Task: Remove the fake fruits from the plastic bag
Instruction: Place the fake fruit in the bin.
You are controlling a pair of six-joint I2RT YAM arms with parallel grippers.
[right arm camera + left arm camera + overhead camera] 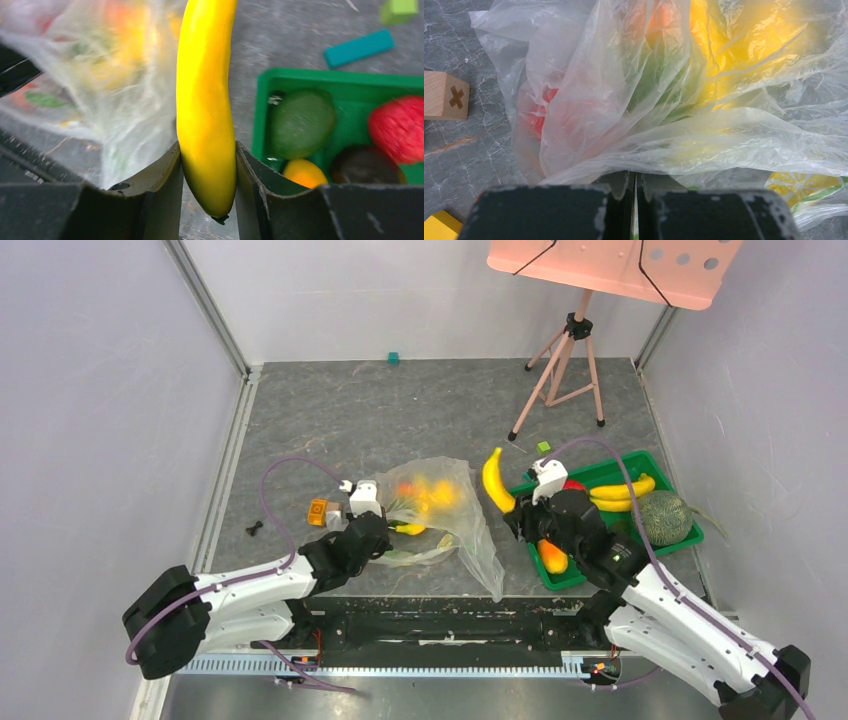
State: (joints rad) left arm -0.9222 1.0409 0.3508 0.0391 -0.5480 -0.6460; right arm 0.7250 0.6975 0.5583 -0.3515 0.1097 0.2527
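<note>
right end effector (207, 150) clamped on banana (205, 90) low end. long axis near-to-far, free tip toward far edge, between plastic bag (455, 515) and green tray (608, 472). left end effector (635, 182) pinched tight on bag, mid table.

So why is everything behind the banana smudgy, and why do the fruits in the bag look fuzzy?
Right wrist view: the banana is fairly sharp, but the plastic bag and green tray behind it are smeared, likely motion or focus blur. Left wrist view: the crinkly film turns the fruits into soft colour patches. Top external view: sharper, yet the bagged fruits only glow orange-yellow.
</note>
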